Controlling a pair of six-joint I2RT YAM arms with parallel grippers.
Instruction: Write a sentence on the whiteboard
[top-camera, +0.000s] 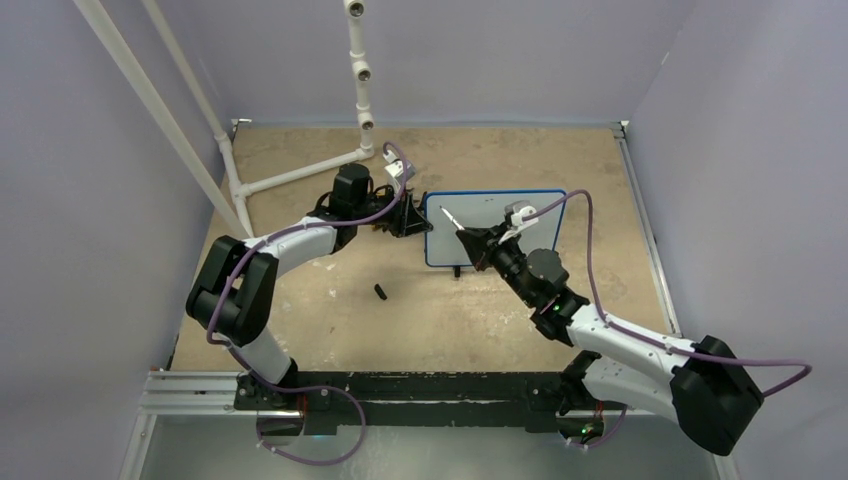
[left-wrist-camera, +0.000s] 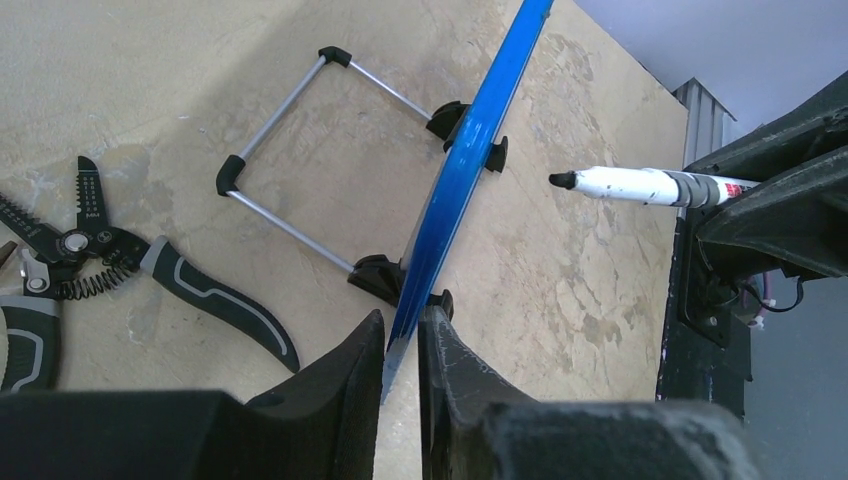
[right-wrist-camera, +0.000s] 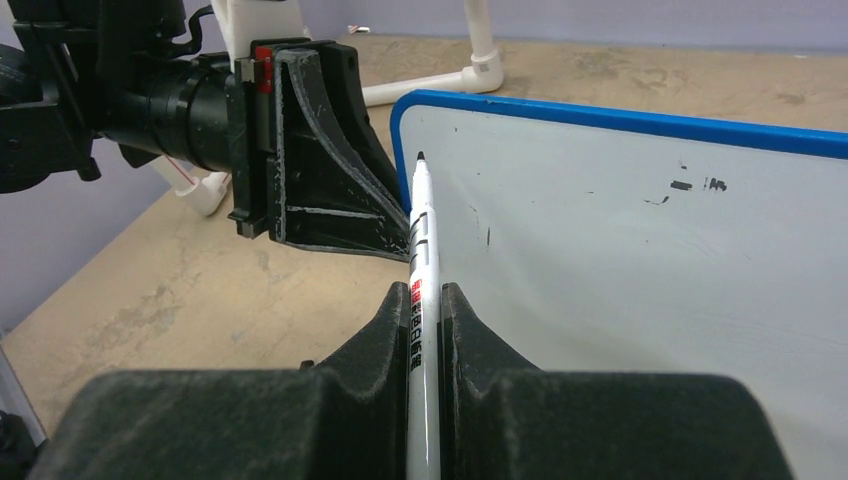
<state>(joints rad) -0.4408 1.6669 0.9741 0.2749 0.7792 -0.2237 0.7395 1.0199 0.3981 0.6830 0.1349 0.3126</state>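
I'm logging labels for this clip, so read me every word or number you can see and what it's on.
No text reads clearly enough to quote.
Marker: red and black print along the barrel, too blurred to read.
Whiteboard: a few stray black marks, no word.
Wire stripper: tiny marks on the blades, too small.

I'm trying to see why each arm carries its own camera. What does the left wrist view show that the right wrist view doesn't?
Only the left wrist view: the whiteboard edge-on, its wire stand behind, and wire strippers lying nearby. Only the right wrist view: the board's white writing face with a few small black marks, and white pipe beyond. Both: the blue-framed board pinched at its edge by the left fingers, and the marker held in the right fingers.
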